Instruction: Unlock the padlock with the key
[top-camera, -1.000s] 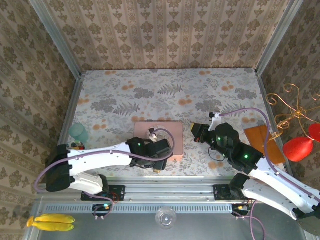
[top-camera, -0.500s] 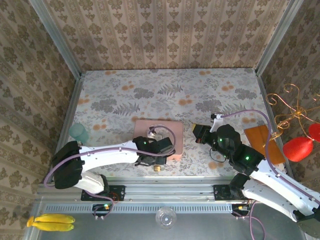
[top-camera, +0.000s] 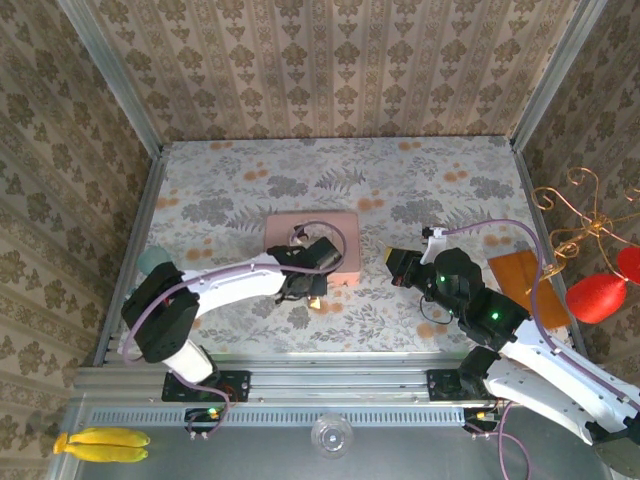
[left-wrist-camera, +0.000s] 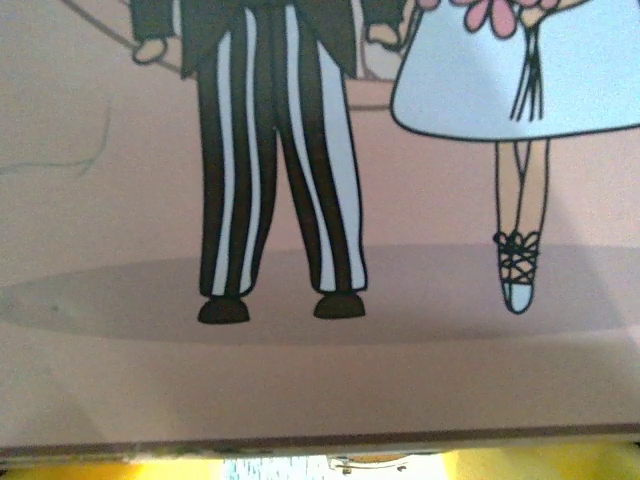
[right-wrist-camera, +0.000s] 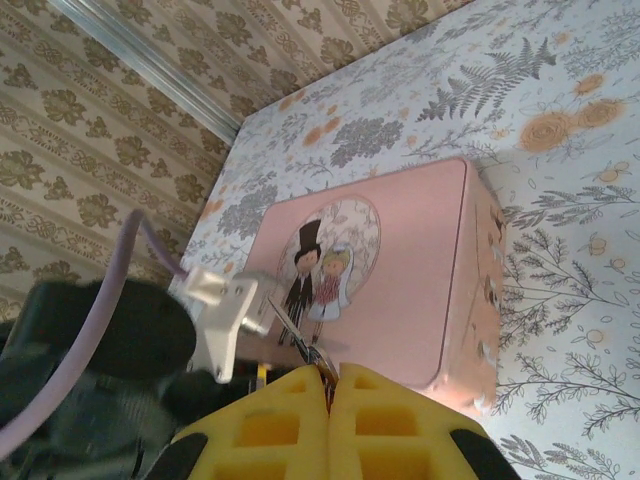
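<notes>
pink box (top-camera: 285, 225) slid back; left end effector (top-camera: 303, 280) about half open, right end effector (right-wrist-camera: 328, 378) closed.

light: bright and even on my overhead feed, only soft faint shadows on the table (top-camera: 450, 180) | glare: near metal rail (top-camera: 330, 378) looks a bit washed out | left wrist cam: jammed up close to the pink box (left-wrist-camera: 100, 350), print's mushy, bottom edge blown out | right wrist cam: box crisp, yellow pads (right-wrist-camera: 270, 430) blurry up front
</notes>
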